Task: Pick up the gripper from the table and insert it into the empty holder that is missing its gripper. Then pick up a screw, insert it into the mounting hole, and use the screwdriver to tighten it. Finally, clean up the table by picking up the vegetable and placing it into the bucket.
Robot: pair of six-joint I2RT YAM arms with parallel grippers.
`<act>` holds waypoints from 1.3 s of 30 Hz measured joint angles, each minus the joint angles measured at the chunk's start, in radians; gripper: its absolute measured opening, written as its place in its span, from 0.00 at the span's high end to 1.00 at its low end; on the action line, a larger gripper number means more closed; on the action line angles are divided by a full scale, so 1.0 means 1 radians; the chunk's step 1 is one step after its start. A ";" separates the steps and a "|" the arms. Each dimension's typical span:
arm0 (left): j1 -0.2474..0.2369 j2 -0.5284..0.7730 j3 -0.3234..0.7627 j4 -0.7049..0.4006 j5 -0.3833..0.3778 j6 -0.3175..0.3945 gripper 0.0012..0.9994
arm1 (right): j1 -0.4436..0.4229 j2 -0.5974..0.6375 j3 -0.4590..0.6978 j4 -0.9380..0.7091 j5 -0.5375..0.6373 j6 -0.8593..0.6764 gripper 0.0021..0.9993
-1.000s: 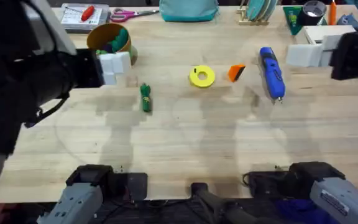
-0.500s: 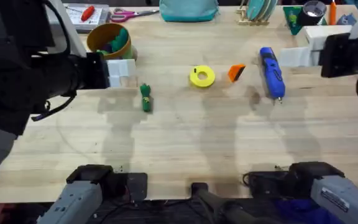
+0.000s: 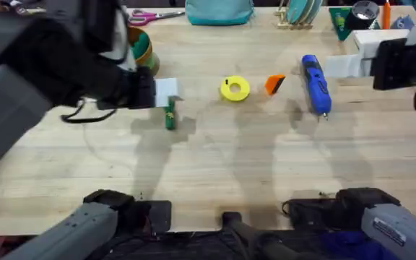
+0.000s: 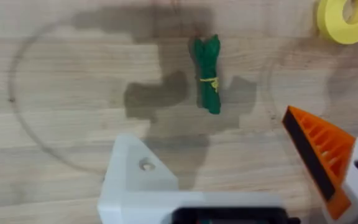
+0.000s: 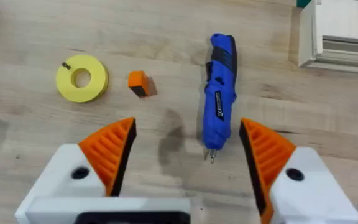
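Since the small orange piece (image 3: 274, 84) lies toward the table's far edge, between the yellow ring (image 3: 234, 88) and the screwdriver (image 3: 315, 83), the right gripper (image 5: 188, 142), wide apart and holding nothing, should drop straight over it and pinch gently. The left gripper (image 4: 229, 155), also spread, hangs over the vegetable (image 4: 207, 73).

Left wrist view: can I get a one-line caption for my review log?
Left gripper, one orange pad missing from its bare white holder, hovers open above the green toy vegetable on the wooden table.

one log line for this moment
left gripper: open, one pad missing, above vegetable | right gripper: open, above screwdriver | orange piece: on table
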 joint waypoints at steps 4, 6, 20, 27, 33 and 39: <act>-0.065 0.090 0.001 -0.009 -0.047 -0.098 0.01 | 0.000 0.000 0.000 0.000 0.000 0.000 0.00; -0.085 0.139 0.001 -0.005 -0.063 -0.129 0.01 | 0.000 0.000 0.000 0.000 0.000 0.000 0.00; -0.099 0.438 0.001 0.163 -0.082 -0.180 0.01 | 0.000 0.000 0.000 -0.004 0.000 0.000 0.00; -0.098 0.520 0.002 0.194 -0.077 -0.181 0.01 | 0.000 0.000 0.000 -0.008 0.000 0.000 0.00; -0.097 0.520 0.004 0.198 -0.070 -0.189 0.36 | 0.000 0.000 0.000 -0.008 0.000 0.000 0.00; -0.096 0.520 0.008 0.201 -0.068 -0.190 0.99 | 0.000 0.000 0.000 -0.008 0.000 0.000 0.00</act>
